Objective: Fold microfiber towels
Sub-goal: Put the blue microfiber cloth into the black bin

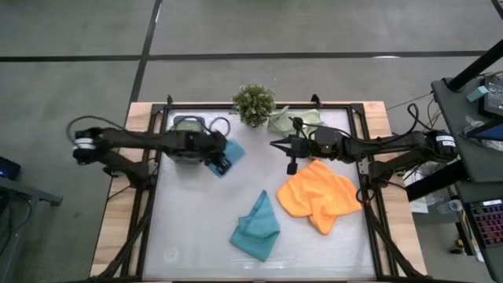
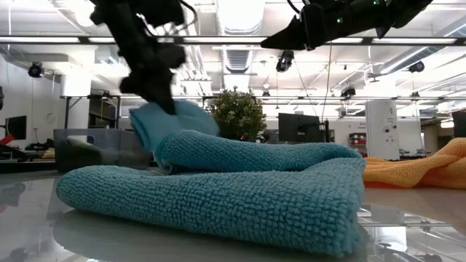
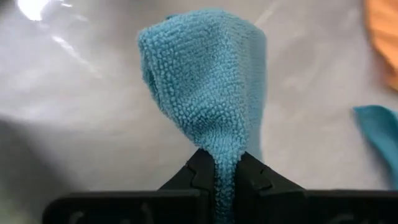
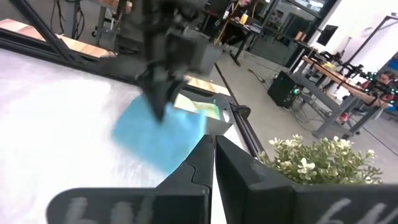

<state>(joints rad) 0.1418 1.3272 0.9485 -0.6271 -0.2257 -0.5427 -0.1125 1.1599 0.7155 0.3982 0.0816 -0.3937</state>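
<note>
Fingers of the left gripper (image 3: 225, 177) are clenched on a teal-blue towel (image 3: 208, 87), pinching a bunched fold of it so that the cloth runs straight out from the fingertips, its long axis in line with the arm. In the high view this left gripper (image 1: 214, 156) sits at the desk's far left, beside a dark grey tray (image 1: 187, 124), with the held towel (image 1: 232, 149) trailing off toward the middle of the desk (image 1: 196, 228). The low view shows the cloth lifted clear of the surface, hanging from the fingers. Right gripper (image 1: 289, 147) hovers above the far middle of the desk, its fingers pressed together on nothing, just beyond the rumpled orange towel (image 1: 318, 196) and near a pale green towel (image 1: 284, 119) lying by the small plant (image 1: 254, 103). A second teal-blue towel (image 1: 257, 226) lies loosely folded on the near middle of the desk, well apart from both grippers. Judgement: the held towel lies on the inner side of the left fingers, between the two arms, so any fold needs the cloth laid flat first; the free corner hangs toward the right arm, which is the nearer one to catch it. Risk noted: a pinch on bunched cloth may drag the towel down crumpled rather than spread.
</note>
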